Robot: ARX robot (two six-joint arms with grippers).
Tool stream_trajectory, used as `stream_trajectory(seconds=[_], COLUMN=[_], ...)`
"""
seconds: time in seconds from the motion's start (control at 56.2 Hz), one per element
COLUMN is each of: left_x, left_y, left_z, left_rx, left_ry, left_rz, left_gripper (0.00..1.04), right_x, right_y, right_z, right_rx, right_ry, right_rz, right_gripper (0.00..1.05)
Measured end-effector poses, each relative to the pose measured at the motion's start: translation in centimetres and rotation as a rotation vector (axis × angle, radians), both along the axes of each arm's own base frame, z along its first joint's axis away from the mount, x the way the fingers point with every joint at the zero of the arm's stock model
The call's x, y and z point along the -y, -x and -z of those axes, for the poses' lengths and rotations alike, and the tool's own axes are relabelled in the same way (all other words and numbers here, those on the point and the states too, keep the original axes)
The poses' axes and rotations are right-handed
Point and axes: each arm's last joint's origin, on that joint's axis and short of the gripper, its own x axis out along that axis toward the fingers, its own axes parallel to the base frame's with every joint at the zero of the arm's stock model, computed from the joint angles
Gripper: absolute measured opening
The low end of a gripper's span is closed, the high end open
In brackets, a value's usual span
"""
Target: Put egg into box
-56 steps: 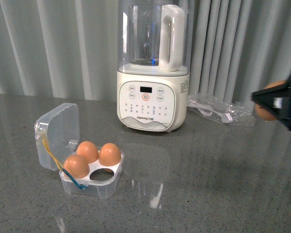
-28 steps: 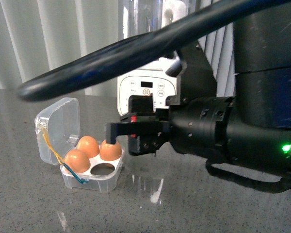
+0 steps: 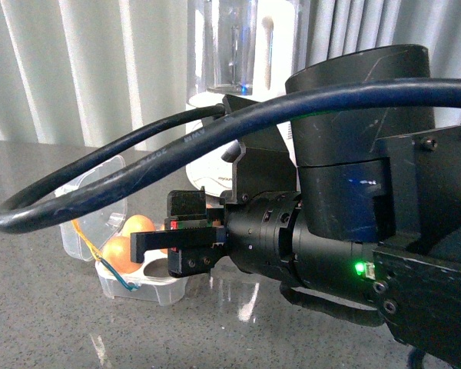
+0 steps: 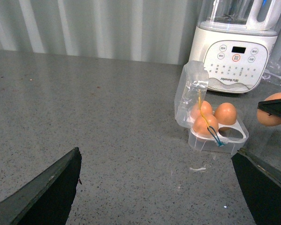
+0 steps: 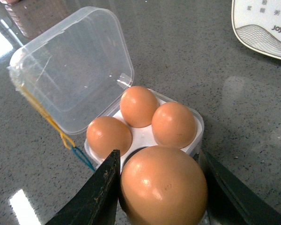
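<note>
Three eggs (image 5: 138,106) sat in the box (image 5: 70,65) under my right wrist; my right gripper (image 5: 161,187) pinched a fourth egg (image 5: 164,187) above the empty hole (image 5: 134,152). Off-centre, it could crack against its neighbours. The blender (image 5: 264,26) read "Joyou". My left wrist showed my left gripper (image 4: 154,157) spread, empty. Ahead, my right arm (image 3: 330,231) hid part of the hole.

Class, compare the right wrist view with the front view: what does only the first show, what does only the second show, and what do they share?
Only the right wrist view: the held egg clamped in the right gripper, and all three seated eggs. Only the front view: the right arm itself, its thick black cable, the blender's clear jug and the curtain. Both: the open box, part of the blender base and the grey table.
</note>
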Motion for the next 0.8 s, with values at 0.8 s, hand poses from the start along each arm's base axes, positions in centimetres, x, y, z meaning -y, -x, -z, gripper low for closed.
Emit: stream_trajectory(seconds=[0.8], left_x=[0.0], left_y=[0.0], left_z=[0.0], left_rx=[0.0], left_ry=[0.0], left_rz=[0.0], left_gripper=[0.98], right_x=[-3.0], right_y=[-1.5], right_z=[1.0], right_rx=[-0.058], right_ry=[0.045], right_rz=[-0.024], right_gripper=[0.42])
